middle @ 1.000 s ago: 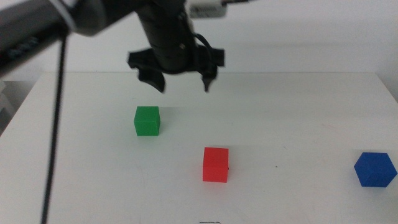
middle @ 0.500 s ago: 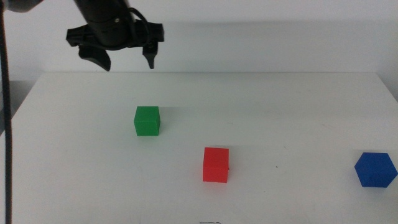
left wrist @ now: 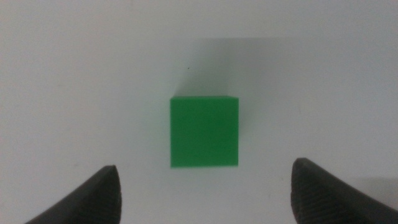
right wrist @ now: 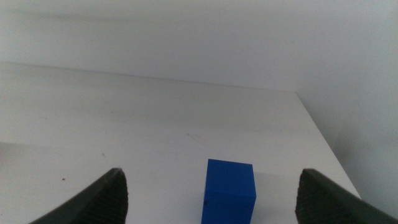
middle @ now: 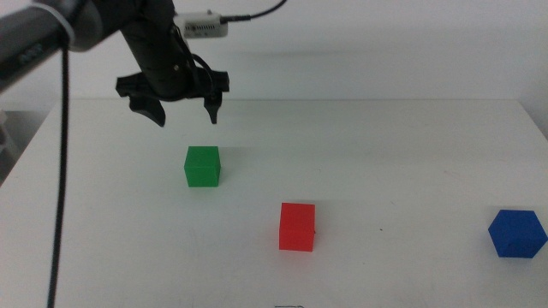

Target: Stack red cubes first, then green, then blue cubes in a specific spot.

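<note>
Left claw [middle: 184,109] is hovering in the upper left of the middle view, jaws spread wide, gripping nothing, above and just behind the green cube [middle: 202,166]. In the left wrist view the green cube [left wrist: 204,132] is sitting flat on the white table [middle: 385,162], centred between the two jaws and clear of both. Red cube [middle: 297,227] is resting near frame centre, lower down. Blue cube [middle: 517,233] is lying at the far right edge. Right claw [right wrist: 211,196] is waiting with jaws apart, facing the blue cube [right wrist: 230,190].
</note>
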You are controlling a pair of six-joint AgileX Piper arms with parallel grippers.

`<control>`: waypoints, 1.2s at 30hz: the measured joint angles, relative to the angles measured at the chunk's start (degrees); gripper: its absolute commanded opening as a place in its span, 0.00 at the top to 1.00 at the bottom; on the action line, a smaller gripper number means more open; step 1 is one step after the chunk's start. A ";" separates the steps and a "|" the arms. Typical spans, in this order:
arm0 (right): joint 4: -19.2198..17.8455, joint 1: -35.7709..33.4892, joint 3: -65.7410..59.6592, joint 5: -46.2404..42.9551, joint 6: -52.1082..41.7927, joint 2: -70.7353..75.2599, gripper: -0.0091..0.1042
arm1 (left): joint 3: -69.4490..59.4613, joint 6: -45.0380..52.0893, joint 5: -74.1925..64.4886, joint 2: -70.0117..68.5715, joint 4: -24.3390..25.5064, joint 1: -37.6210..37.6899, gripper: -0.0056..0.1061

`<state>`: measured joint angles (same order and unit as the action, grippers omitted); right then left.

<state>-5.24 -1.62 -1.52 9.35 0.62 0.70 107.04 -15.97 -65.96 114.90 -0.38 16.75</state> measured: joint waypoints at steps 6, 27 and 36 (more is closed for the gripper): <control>0.00 0.00 0.00 0.00 0.00 0.00 0.09 | 0.00 1.49 0.99 3.96 -1.14 0.00 0.11; 0.00 0.00 0.00 0.00 0.00 0.00 0.09 | 0.00 2.89 4.87 12.83 -2.58 0.00 0.25; 0.00 0.00 0.00 0.00 0.00 0.00 0.09 | 0.05 2.54 4.90 13.12 -2.58 -0.06 0.91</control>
<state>-5.24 -1.62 -1.52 9.35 0.62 0.70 107.09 -13.42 -61.07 128.02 -2.96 16.68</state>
